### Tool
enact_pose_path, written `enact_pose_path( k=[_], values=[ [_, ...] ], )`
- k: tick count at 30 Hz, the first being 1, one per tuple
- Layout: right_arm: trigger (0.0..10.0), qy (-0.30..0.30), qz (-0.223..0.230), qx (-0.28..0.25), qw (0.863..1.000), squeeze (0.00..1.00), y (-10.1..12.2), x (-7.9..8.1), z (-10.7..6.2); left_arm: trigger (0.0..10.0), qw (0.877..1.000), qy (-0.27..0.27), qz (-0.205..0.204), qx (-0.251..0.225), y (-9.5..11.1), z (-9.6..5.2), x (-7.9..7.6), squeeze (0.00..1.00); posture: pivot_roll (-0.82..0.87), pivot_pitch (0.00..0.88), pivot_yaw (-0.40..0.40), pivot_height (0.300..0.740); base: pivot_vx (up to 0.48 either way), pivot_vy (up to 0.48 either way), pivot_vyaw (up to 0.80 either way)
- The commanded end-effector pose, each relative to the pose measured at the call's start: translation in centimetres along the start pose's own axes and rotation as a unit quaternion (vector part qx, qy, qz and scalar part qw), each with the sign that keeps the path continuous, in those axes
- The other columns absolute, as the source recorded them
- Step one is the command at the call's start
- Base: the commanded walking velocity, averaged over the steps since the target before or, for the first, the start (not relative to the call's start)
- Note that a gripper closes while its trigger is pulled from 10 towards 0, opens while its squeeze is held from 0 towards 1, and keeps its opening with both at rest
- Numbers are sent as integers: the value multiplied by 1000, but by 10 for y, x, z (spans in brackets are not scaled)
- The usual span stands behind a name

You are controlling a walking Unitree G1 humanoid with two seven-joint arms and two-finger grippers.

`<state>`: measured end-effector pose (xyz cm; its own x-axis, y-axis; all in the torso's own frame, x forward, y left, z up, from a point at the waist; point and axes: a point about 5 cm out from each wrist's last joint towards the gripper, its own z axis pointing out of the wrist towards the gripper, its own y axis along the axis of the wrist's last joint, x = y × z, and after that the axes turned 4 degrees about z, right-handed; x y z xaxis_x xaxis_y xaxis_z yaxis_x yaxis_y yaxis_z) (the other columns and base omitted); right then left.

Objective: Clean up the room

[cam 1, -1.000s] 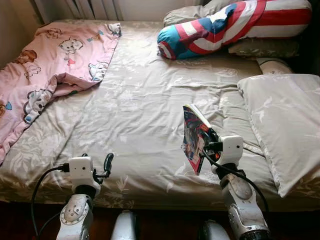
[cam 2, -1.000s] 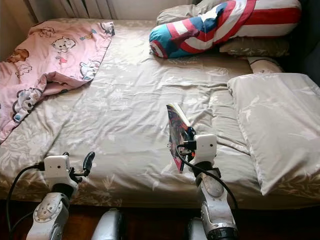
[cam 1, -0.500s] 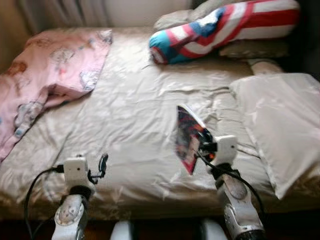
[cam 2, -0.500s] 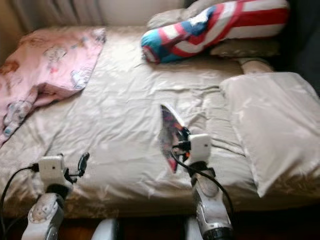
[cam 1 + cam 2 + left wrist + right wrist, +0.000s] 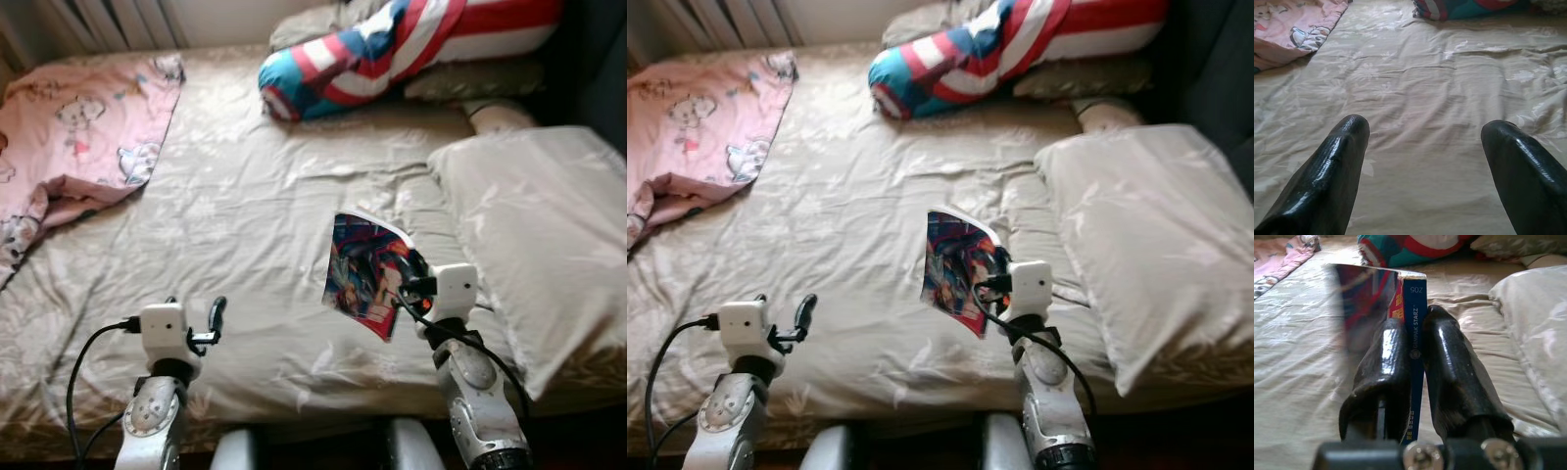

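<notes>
My right gripper (image 5: 404, 277) is shut on a thin comic magazine (image 5: 364, 273) with a colourful cover and a blue spine (image 5: 1413, 333), held upright above the front part of the beige bed (image 5: 255, 215). Its two black fingers (image 5: 1449, 367) clamp the spine from both sides. My left gripper (image 5: 213, 318) hangs open over the bed's front edge, its fingertips (image 5: 1347, 147) wide apart with only bare sheet between them.
A pink cartoon blanket (image 5: 69, 127) lies crumpled at the bed's far left. A red, white and blue shield-pattern cushion (image 5: 392, 44) lies at the head. A large beige pillow (image 5: 529, 225) covers the right side, with a smaller pillow (image 5: 500, 116) behind it.
The camera has shifted, so the whole scene slid left. The magazine has turned in my right gripper, so its cover faces the camera more. The left arm has shifted too.
</notes>
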<state>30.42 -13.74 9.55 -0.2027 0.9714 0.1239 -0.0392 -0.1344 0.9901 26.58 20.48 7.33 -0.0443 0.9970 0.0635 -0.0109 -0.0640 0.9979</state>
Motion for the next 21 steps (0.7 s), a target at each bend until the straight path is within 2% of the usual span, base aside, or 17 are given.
enact_pose_path(
  k=[1,5,6,10,12,13,14,15,16,17,18,20,21],
  values=[
    [10000,6,8,-20,1000,0,7,6,4,10000,1000,6,16,12,-5,-4,8,0,-60,145,35,619,0,0,0],
    [10000,4,21,-20,1000,0,7,6,5,10000,1000,5,17,12,-4,-4,8,0,-54,143,38,619,0,0,0],
    [10000,-7,59,-14,998,0,6,6,9,10000,1000,5,19,12,-4,-4,9,0,-43,144,43,619,0,0,0],
    [10000,-23,89,9,996,0,-2,5,15,10000,1000,6,22,12,-3,-4,11,0,-39,149,46,619,0,0,0],
    [10000,-29,145,13,989,0,-2,7,23,10000,1000,6,24,10,-1,-4,13,0,-22,157,50,619,0,0,0],
    [10000,-29,145,13,989,0,-2,7,23,10000,1000,6,24,10,-1,-4,13,0,-22,157,50,619,0,0,0],
    [10000,-31,174,10,984,0,-1,9,28,10000,1000,6,25,9,0,-4,13,0,-20,157,52,619,0,0,0],
    [10000,-31,174,10,984,0,-1,9,28,10000,1000,6,25,9,0,-4,13,0,-20,157,52,619,0,0,0],
    [10000,-33,213,5,977,0,2,9,34,10000,1000,6,26,8,1,-4,14,0,-10,166,57,619,0,0,0],
    [10000,-42,295,-10,954,0,11,6,48,10000,999,8,30,6,3,-5,17,0,7,176,63,619,0,0,0],
    [10000,-42,295,-10,954,0,11,6,48,10000,999,8,30,6,3,-5,17,0,7,176,63,619,0,0,0],
    [10000,-60,362,-18,930,0,13,-1,55,10000,999,8,37,7,4,-8,19,0,29,192,68,619,0,0,0],
    [10000,-67,402,-13,913,0,10,-5,58,10000,999,7,42,6,5,-9,21,0,48,204,74,619,0,0,0]
  ],
)
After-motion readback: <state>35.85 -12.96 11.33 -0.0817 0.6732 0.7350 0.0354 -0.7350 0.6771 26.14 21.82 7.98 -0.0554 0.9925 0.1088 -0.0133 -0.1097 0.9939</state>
